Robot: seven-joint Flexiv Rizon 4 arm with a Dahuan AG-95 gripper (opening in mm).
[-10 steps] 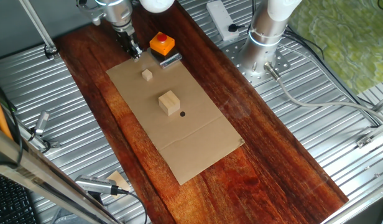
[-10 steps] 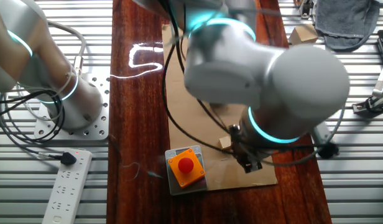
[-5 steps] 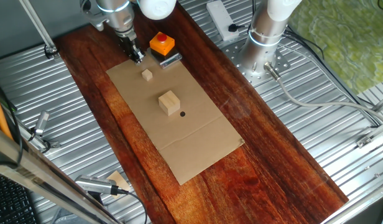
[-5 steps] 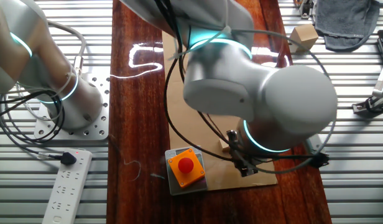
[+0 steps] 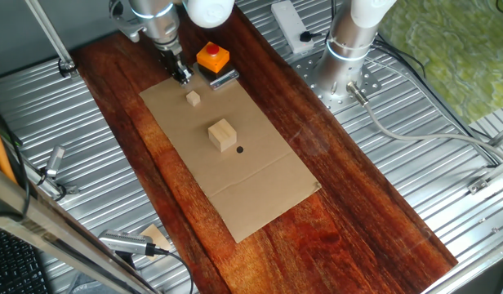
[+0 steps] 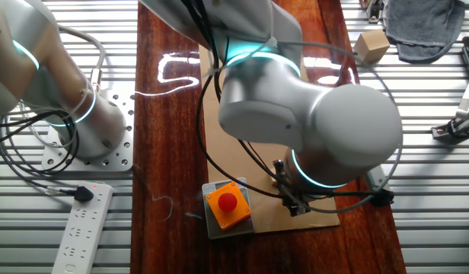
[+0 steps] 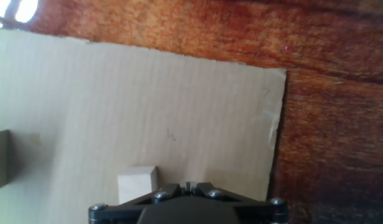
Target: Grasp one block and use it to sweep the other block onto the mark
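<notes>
The end effector is hovering near the small pale cube, gripping nothing; its finger spread is unclear. The larger tan block is sitting just short of the black dot, so grasping and sweeping both seem to remain.

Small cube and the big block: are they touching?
Apart. One fixed view shows bare cardboard between the small cube and the big block.

Silver-grey arm glowing with teal rings
Rounded glossy joints are wearing black cables; the dark gripper mount is showing silver screw heads.
</notes>
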